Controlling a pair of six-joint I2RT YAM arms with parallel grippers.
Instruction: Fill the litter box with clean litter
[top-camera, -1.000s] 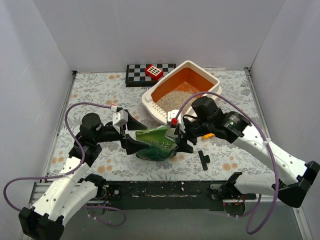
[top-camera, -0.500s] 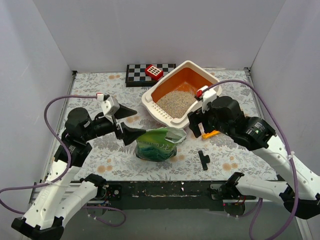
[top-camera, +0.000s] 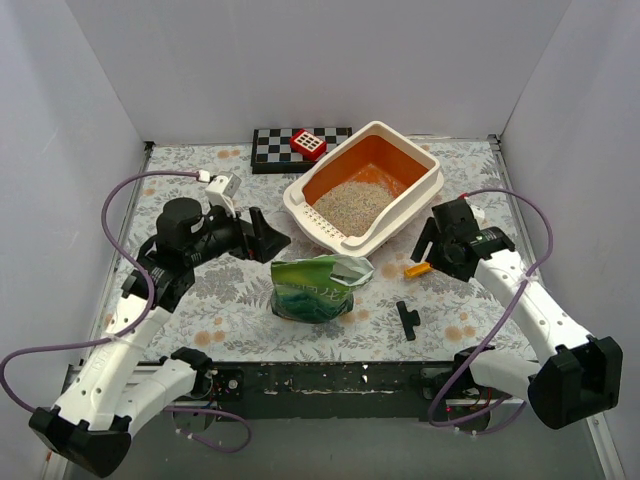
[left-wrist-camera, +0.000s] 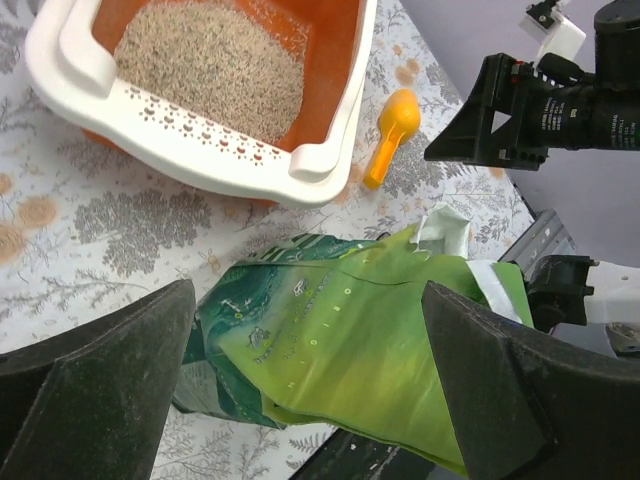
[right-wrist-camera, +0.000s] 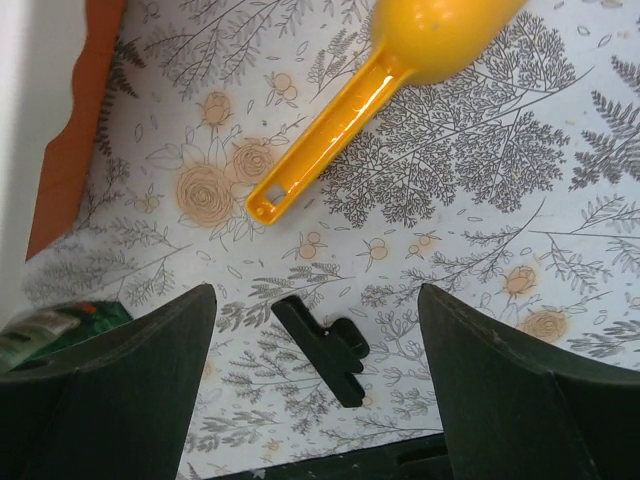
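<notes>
The litter box (top-camera: 343, 234) stands slanted at the back centre, cream rim and orange walls, with clean litter (top-camera: 355, 200) piled in its near half. The left wrist view shows the box (left-wrist-camera: 200, 135) and litter (left-wrist-camera: 210, 60) from above. A green bag (top-camera: 315, 288) rests on the table in front of the box, its top open and crumpled. My left gripper (top-camera: 272, 235) is open, just left of the bag and above it, holding nothing; the bag (left-wrist-camera: 370, 330) lies beneath its fingers. My right gripper (top-camera: 427, 248) hangs open and empty right of the box, over an orange scoop (right-wrist-camera: 350, 110).
The scoop (top-camera: 416, 269) lies on the floral cloth by the box's right corner. A black clip (top-camera: 407, 320) lies near the front edge. A checkerboard (top-camera: 280, 145) with a red block (top-camera: 308, 144) sits at the back. White walls enclose the table.
Both grippers have let go of the green bag and opened. The left arm drew back to the left, the right arm swung away to the right. The bag stays on the table.
</notes>
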